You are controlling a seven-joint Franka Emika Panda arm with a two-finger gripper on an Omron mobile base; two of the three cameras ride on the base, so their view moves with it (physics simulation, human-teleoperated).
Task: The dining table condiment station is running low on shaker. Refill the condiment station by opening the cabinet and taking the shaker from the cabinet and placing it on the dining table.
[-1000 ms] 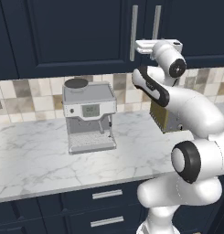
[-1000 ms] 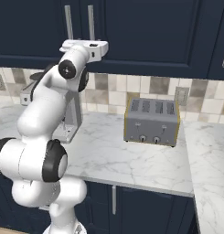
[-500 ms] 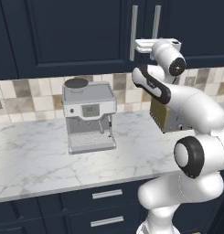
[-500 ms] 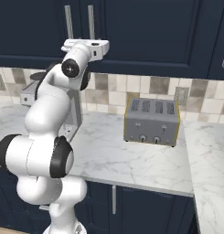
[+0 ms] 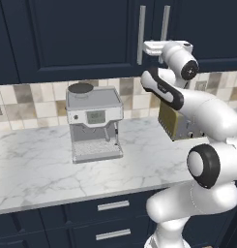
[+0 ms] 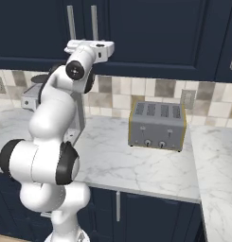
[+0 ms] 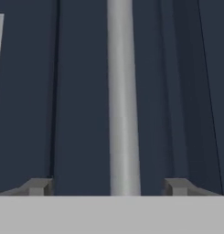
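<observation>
Backsplash (image 5: 33, 99): square tiles, beige, grey, cream mix. Worktop (image 5: 37, 169): white marble, grey veins, turns corner at right (image 6: 221, 156). Navy drawers (image 5: 112, 206) beneath, short silver horizontal handles. Coffee machine (image 5: 93, 123), silver, near wall. Toaster (image 6: 157, 125), silver, four slots, by backsplash. Wall outlet (image 6: 186, 99) behind it. Light even.

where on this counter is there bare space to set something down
Widest bare marble: left of and in front of the coffee machine, to the counter's front edge. Another patch lies between the coffee machine and the toaster. The marble is also bare in front of the toaster and to its right; the arm is to its left.
</observation>
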